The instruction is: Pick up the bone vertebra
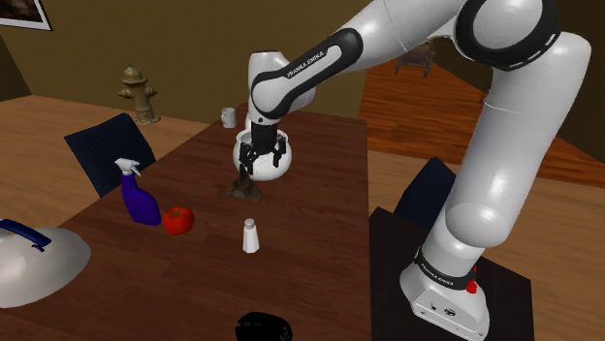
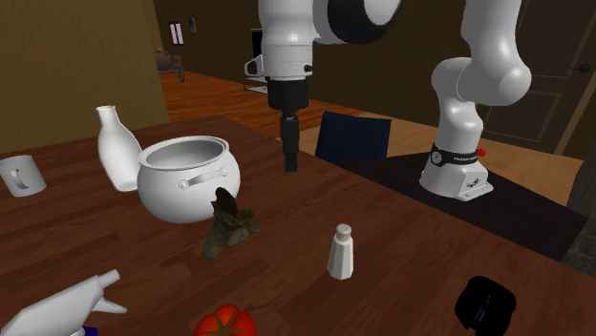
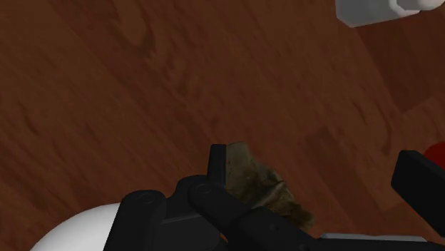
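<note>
Jaws are apart and empty, hanging over the tabletop (image 2: 411, 215) and pointing pretty much straight down. The vertebra (image 2: 229, 225), a brownish lumpy thing, sits on the wood just beside the white pot (image 2: 177, 196), roughly under the jaws. Going by the wrist view it's not centred though. It's tucked up against one of the fingers (image 3: 217, 171), with the other one well off to the side. So I'd nudge sideways first till the bone sits in the middle of the gap, then go straight down and close across a narrow part. Watch the pot, it looks close enough to clip on the way down. The arm (image 1: 485, 184) reaches out long from the stand (image 1: 393, 281), elbow high, forearm sloping down to the wrist.
</note>
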